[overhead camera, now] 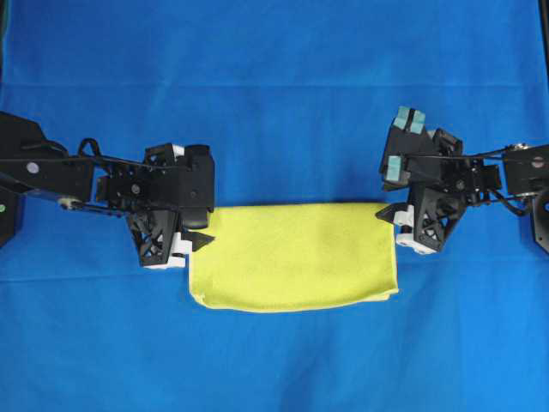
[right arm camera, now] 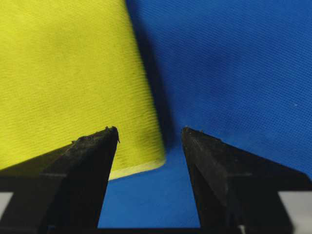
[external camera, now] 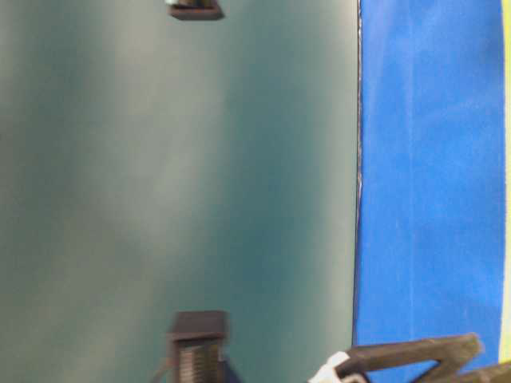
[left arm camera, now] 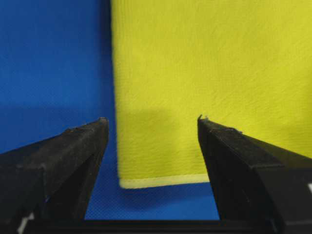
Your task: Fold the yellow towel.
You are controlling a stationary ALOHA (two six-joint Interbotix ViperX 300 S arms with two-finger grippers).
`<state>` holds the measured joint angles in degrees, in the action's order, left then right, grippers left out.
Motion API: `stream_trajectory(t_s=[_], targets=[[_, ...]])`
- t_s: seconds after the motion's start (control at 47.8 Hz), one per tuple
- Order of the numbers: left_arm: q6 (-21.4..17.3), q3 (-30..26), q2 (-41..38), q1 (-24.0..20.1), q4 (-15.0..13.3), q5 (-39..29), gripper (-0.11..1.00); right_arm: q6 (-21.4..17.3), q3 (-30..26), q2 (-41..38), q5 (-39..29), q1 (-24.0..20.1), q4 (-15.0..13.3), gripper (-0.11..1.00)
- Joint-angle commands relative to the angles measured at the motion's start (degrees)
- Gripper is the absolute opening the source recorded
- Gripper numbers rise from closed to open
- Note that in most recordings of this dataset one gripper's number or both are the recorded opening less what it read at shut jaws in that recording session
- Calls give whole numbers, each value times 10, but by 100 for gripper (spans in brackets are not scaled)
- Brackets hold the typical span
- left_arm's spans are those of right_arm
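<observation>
Now the yellow towel (overhead camera: 296, 256) lies doubled between my grippers, its corners under my tips; my left gripper (left arm camera: 152, 127) and right gripper (right arm camera: 149, 135) both gape wide, empty. Closing carelessly, I could pinch one layer and undo the fold.

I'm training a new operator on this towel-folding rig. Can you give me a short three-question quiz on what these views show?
1. True or false: the left gripper is clamped on the yellow towel.
2. The towel lies as: A) a crumpled heap, B) a flat rectangle with layered edges, C) a roll.
3. What lies under the towel?

Key:
1. False. Its jaws stand open over the towel's corner, like those of the right gripper.
2. B.
3. The blue cloth.
</observation>
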<state>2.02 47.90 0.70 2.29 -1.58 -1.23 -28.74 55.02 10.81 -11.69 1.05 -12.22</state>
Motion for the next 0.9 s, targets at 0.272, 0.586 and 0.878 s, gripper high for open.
stream_trajectory(t_s=[0.272,0.586,0.878], targets=[[-2,18,-25,-19,1,40,68,1,0,-81,52,22,-4,59],[1,16,-28,-26,0,7,38,-5,0,-82,40,11,2,58],[-3,-7,-19,-19,0,-55,3,-6,-2,-46,22,-13,4,2]])
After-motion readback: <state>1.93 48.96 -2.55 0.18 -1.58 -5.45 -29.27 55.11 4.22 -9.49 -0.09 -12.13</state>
